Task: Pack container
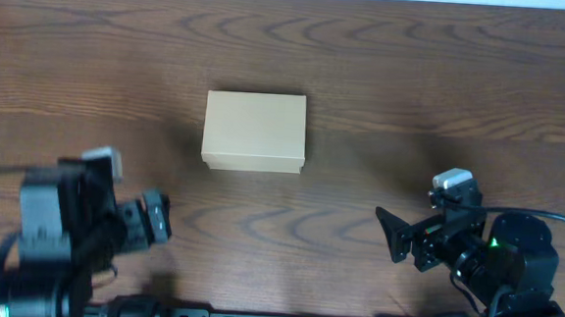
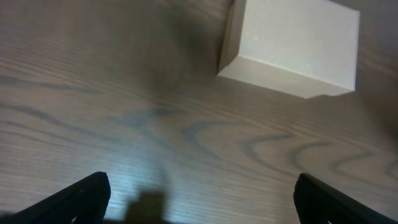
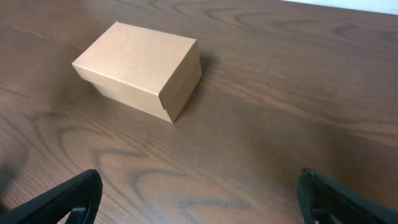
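Container [image 1: 255, 130], a plain tan cardboard box, sits on the dark wood-grain counter [image 1: 445, 70] just left of centre in the overhead frame, in the upper half. Its long sides run left to right. Its lid [image 3: 134, 53] lies flat and closed over the top, and nothing rests on it or touches it.

Both arms are low in the overhead frame, well apart from the box. The left fingers [image 1: 153, 219] are at the lower left, below and to the left of the box, and that arm looks blurred. In the left wrist view the two tips show only at the bottom corners of the frame, spread wide with bare counter between them and holding nothing. The box fills the upper right of that view.

The right fingers [image 1: 394, 234] are at the lower right of the overhead frame, pointing left, below and to the right of the box. In the right wrist view they too stand wide apart at the bottom corners, with nothing between them. The box lies at the upper left there, one corner turned toward the camera.
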You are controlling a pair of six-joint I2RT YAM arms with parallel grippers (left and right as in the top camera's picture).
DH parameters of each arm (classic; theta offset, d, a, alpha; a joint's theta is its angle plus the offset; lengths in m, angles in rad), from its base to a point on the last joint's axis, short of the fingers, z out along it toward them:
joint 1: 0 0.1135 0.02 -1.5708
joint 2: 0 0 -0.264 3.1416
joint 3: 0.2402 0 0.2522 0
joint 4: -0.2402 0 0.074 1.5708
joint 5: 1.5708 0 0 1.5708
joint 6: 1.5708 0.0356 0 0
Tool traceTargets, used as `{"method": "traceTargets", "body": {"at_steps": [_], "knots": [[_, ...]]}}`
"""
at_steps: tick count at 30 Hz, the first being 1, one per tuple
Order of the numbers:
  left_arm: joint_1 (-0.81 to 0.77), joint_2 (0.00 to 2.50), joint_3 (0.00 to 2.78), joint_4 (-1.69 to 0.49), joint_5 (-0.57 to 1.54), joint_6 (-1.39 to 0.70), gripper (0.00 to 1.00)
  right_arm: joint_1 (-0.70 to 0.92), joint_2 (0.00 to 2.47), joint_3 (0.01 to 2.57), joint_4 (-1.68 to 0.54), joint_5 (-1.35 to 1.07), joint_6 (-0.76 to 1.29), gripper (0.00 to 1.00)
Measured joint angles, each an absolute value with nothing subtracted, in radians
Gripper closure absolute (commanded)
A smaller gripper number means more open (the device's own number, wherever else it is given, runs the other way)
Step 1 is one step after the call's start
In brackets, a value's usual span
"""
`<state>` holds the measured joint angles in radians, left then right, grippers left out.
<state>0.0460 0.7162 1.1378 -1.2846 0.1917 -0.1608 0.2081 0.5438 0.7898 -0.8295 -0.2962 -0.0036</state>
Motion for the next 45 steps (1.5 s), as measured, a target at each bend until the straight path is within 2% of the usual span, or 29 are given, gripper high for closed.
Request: {"method": "traceTargets", "body": {"at_steps": [7,15,21,33,38,45], "knots": [[0.046,0.461,0.966,-1.250,0.206,-0.275,0.05,0.207,0.544,0.789,-0.830,-0.296,-0.004,0.01],[0.046,0.441,0.957,-1.359,0.149,-0.337,0.05,0.207,0.545,0.789,-0.830,-0.296,-0.004,0.01],[0.046,0.441,0.943,-1.234,0.108,-0.332,0.05,0.207,0.545,0.789,-0.830,-0.296,-0.004,0.01],[0.046,0.360,0.646,-0.870,0.078,0.005,0.05,0.207,0.545,0.789,-0.830,-0.296,-0.004,0.01],[0.046,0.223,0.552,-0.863,0.059,0.168,0.05,0.207,0.545,0.789,-0.830,-0.296,-0.004,0.01],[0.036,0.164,0.462,-0.864,-0.009,0.241,0.05,0.207,0.545,0.789,-0.830,-0.296,-0.004,0.01]]}}
